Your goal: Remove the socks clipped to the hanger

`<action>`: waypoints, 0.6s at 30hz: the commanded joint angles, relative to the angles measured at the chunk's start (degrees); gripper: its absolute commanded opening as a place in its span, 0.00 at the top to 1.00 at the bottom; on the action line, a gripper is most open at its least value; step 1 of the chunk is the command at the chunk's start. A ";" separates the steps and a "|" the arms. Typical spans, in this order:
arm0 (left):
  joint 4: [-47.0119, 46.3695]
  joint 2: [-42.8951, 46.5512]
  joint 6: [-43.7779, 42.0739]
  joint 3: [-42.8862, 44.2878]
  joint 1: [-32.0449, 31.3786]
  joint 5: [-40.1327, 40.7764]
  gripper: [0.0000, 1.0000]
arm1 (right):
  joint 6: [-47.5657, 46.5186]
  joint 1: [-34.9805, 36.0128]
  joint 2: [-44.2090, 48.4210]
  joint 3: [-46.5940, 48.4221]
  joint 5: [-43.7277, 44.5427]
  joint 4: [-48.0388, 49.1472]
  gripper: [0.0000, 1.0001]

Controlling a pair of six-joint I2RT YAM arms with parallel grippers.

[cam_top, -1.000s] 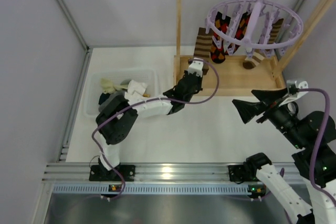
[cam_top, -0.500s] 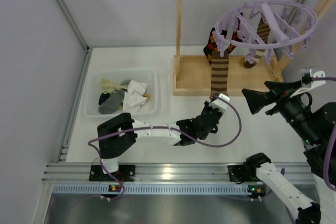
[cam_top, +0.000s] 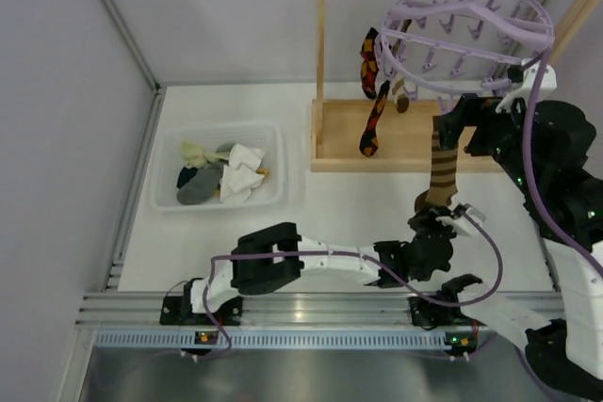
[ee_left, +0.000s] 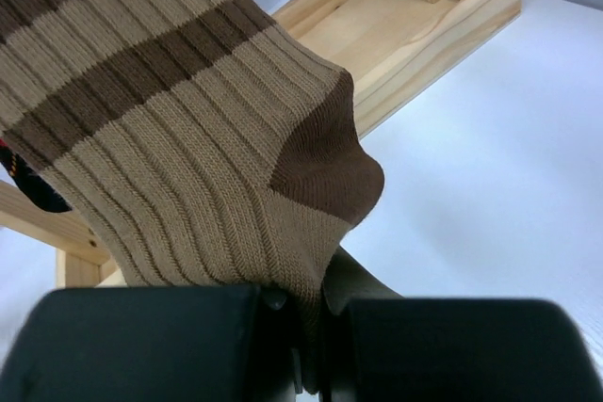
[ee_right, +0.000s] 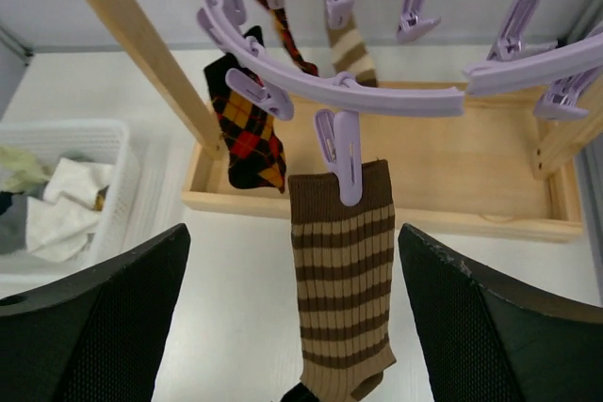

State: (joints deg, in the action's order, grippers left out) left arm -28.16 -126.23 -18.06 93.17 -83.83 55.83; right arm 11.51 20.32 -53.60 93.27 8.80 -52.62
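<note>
The lavender hanger point(cam_top: 466, 30) hangs from the wooden rail at the back right. A brown-and-tan striped sock point(cam_top: 441, 171) is stretched down from one peg point(ee_right: 339, 162) toward the near side. My left gripper point(cam_top: 435, 223) is shut on its toe, and the fabric is pinched between the jaws in the left wrist view point(ee_left: 316, 327). My right gripper point(cam_top: 459, 127) is open just below the ring, its fingers either side of the striped sock point(ee_right: 344, 298) without touching it. Diamond-patterned socks point(cam_top: 374, 124) point(ee_right: 243, 134) and another striped sock point(ee_right: 350, 44) stay clipped.
The wooden rack's base tray point(cam_top: 339, 162) and upright post point(cam_top: 320, 44) stand behind the stretched sock. A clear plastic bin point(cam_top: 170, 204) with loose socks sits at the left. A grey wall with a metal rail point(cam_top: 122, 35) closes the left side.
My left gripper has pulled the striped sock's toe toward the near right, stretching it and turning the hanger. My right arm has moved up to the hanger, jaws open round the sock.
</note>
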 commanded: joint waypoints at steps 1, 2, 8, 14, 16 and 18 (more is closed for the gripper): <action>-2.34 -2.86 -6.80 5.62 -0.72 3.67 1.00 | -1.22 -0.89 -3.43 2.96 7.71 -3.98 0.13; -2.34 -3.49 -7.24 6.23 -0.81 3.76 1.00 | -1.49 -0.89 -4.13 2.97 8.68 -3.98 0.14; -2.34 -6.91 -10.06 10.36 -1.25 3.32 1.00 | -2.28 -0.28 -9.14 4.72 14.83 -3.46 0.27; -2.34 -9.38 -12.52 13.80 -1.77 3.93 1.00 | -2.54 4.02 -14.94 7.80 26.25 -5.73 0.35; -2.42 -9.91 -12.96 14.50 -1.86 4.11 1.00 | -2.54 6.91 -16.62 7.80 32.93 -6.44 0.35; -2.42 -10.00 -13.05 14.68 -1.86 4.11 1.00 | -2.54 8.33 -17.58 7.54 37.32 -6.27 0.36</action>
State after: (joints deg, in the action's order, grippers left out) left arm -28.69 -134.76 -28.05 105.34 -84.05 59.81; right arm 9.63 25.82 -68.95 99.13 34.87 -57.08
